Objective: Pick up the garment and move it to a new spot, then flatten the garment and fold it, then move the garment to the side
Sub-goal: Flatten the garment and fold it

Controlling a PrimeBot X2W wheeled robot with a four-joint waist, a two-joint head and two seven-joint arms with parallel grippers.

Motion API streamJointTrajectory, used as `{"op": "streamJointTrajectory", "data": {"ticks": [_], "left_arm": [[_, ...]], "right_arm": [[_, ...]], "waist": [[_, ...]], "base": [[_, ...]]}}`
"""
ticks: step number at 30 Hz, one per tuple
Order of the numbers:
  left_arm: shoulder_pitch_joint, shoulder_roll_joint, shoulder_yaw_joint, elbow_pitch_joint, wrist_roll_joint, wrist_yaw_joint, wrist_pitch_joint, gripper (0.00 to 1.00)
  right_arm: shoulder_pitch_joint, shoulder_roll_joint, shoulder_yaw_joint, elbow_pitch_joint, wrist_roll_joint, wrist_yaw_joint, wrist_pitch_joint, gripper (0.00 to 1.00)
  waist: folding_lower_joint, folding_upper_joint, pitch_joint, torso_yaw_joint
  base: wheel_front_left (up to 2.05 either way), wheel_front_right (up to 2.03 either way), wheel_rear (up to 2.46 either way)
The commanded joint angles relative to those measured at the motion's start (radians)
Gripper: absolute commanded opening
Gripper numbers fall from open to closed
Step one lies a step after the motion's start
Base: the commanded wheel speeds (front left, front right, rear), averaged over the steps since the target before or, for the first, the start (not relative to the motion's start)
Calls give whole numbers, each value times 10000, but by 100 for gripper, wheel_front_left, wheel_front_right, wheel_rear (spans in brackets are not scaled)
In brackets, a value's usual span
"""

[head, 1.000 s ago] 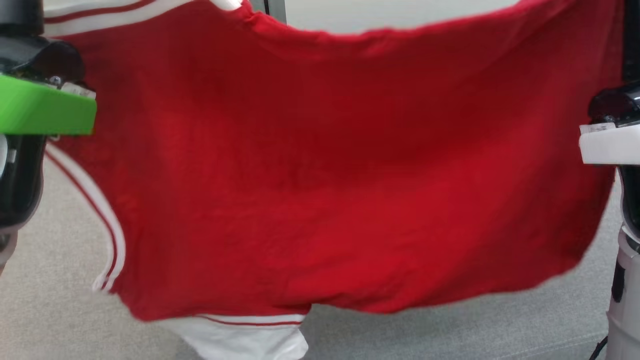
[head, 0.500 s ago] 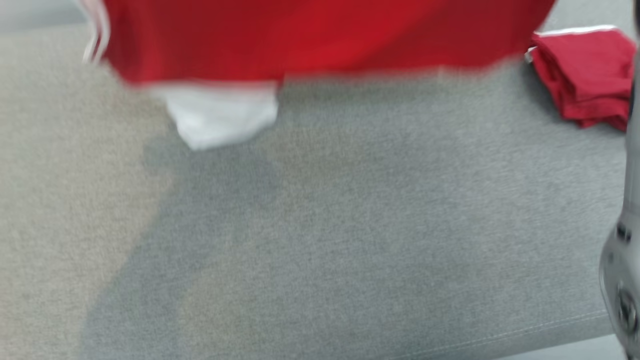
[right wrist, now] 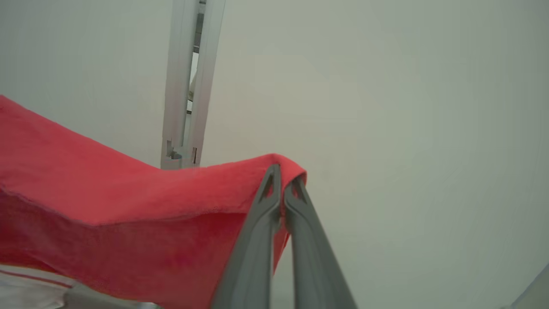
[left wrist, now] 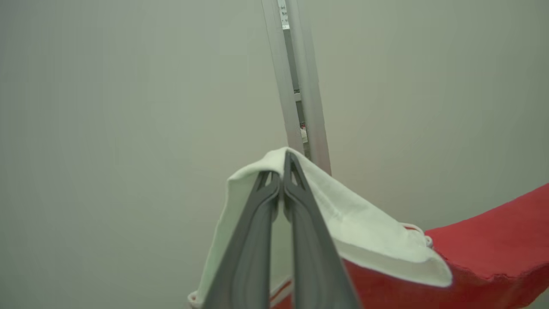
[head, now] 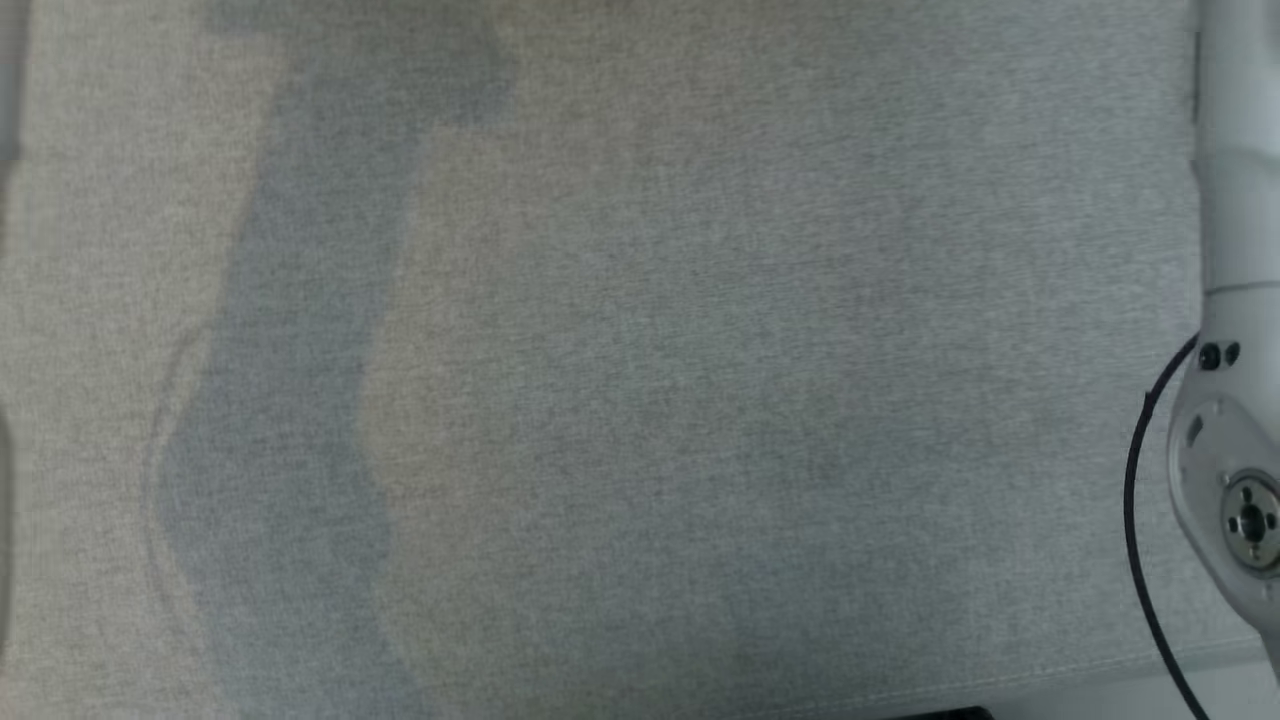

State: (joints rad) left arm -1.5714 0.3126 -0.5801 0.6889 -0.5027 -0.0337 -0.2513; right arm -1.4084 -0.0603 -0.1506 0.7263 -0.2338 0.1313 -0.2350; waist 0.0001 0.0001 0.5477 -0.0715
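Up in the air, the left hand (left wrist: 283, 171) and the right hand (right wrist: 281, 180) each pinch one end of the soft, light, floppy garment (right wrist: 107, 206); the ends seem the best places to hold.

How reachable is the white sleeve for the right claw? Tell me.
Probably not now: the right claw is shut on the red garment, and the white sleeve sits pinched in the left claw at the cloth's far end.

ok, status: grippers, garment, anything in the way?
Left gripper shut on garment, white end. Right gripper shut on red edge. Garment slung between them. Nothing seen in the way.
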Motion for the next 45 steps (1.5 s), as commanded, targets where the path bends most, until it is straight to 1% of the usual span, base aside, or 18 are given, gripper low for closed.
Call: {"op": "streamJointTrajectory", "data": {"ticks": [1, 4, 7, 10, 15, 18, 25, 29, 36, 40, 45], "left_arm": [[439, -90, 81, 87, -159, -123, -81, 0], [1241, -88, 350, -121, -334, -360, -157, 0], [2322, 32, 709, -798, -175, -463, -134, 0], [3652, 150, 1194, -1534, -148, -577, -138, 0], [5677, 140, 2068, -2794, -283, -705, -140, 0], [6903, 59, 2635, -3538, -344, -775, -139, 0], [9321, -82, 3361, -4503, -388, -897, -129, 0], [10734, -134, 3433, -5057, -311, -941, -130, 0], [13287, -291, 3451, -6254, -533, -938, -130, 0], [14648, -275, 3342, -7126, -592, -708, -67, 0], [16063, 56, 3164, -8402, -523, -371, 492, 0]], "right_arm": [[352, 42, -22, 303, -121, -12, -122, 0], [765, 55, 23, 852, -161, -14, -266, 0], [1159, 83, 261, 922, 132, -12, -309, 0], [1806, 87, 799, 540, 764, -14, -292, 0], [2831, 80, 1455, -313, 1751, -14, -294, 0], [3540, 81, 1587, -787, 2243, -12, -295, 0], [5118, 87, 1688, -1544, 2639, -12, -297, 0], [6306, 87, 1720, -2093, 3013, -12, -297, 0], [8676, 84, 1639, -2997, 3541, -12, -298, 0], [10025, 85, 1464, -3666, 3864, -12, -175, 0], [11478, 89, 1201, -5056, 3915, -12, 457, 0]], "waist": [[-1, -1, 559, 397], [-1, -1, 805, 424], [-1, -1, 952, 492], [-1, -1, 963, 473], [-1, -1, 735, 360], [-1, -1, 442, 302], [-1, -1, -622, 286], [-1, -1, -1491, 280], [-1, -1, -2993, 343], [-1, -1, -3655, 382], [-1, -1, -4195, 436]], "base": [[0, 0, 0], [0, 0, 0], [0, 0, 0], [0, 0, 0], [0, 0, 0], [0, 0, 0], [0, 0, 0], [0, 0, 0], [0, 0, 0], [0, 0, 0], [0, 0, 0]]}}
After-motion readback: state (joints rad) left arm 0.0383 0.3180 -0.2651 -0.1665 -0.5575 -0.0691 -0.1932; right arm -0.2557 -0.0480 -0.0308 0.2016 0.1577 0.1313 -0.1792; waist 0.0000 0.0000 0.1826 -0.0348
